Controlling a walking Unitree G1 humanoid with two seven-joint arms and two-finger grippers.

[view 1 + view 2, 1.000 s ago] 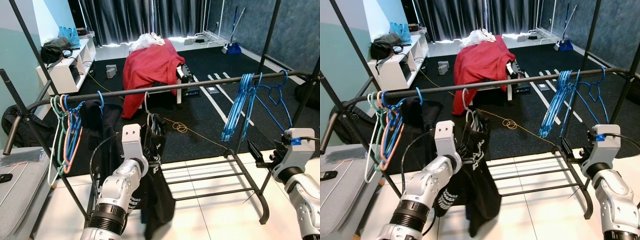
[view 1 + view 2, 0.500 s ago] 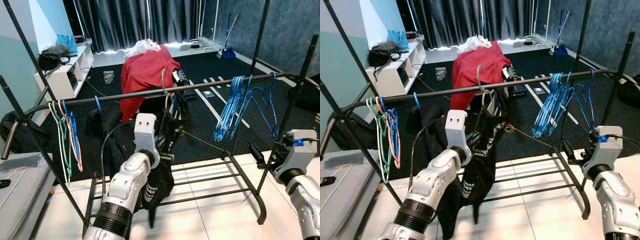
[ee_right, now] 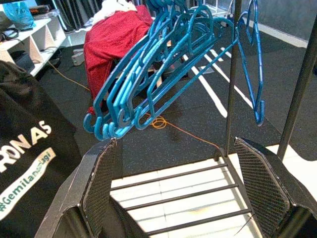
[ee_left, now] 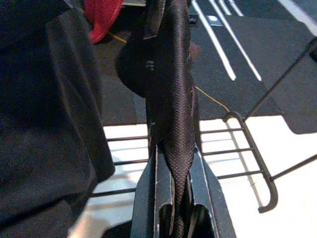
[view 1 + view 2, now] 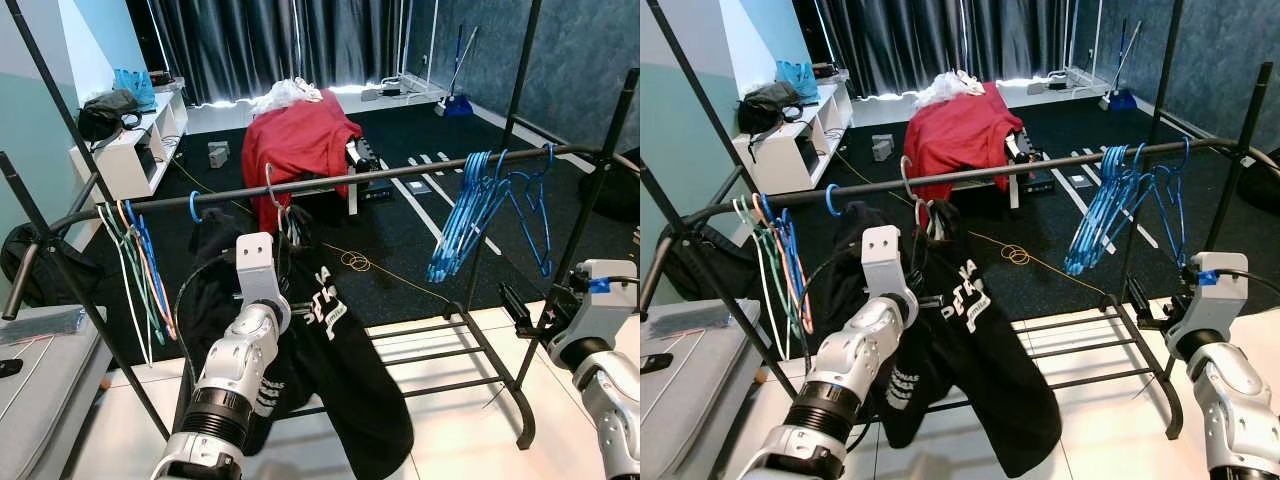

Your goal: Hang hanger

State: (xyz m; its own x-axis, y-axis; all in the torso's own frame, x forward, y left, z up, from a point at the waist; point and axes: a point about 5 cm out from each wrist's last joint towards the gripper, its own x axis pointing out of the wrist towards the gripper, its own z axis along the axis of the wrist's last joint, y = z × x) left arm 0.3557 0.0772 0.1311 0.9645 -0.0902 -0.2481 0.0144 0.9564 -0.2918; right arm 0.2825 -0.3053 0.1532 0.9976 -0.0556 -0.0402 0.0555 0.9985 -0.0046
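One white hanger (image 5: 272, 190) carries our black printed shirt (image 5: 325, 340), and its hook sits at the black rail (image 5: 400, 174); whether it rests fully over the bar we cannot tell. We keep our left hand (image 4: 173, 196) just below the collar, its two fingers closed on a fold of the black cloth, so the garment stays steady while the hook finds the bar. We judge the hanging nearly finished, with only the release left. The shirt drapes down in front of the rack's lower bars (image 5: 420, 357), between the pale hangers (image 5: 135, 265) at the left end and the bunch of blue hangers (image 5: 480, 215) further right. Our right hand (image 3: 183, 198) waits low beside the rack's right post, fingers spread wide and holding nothing, facing those blue hangers.
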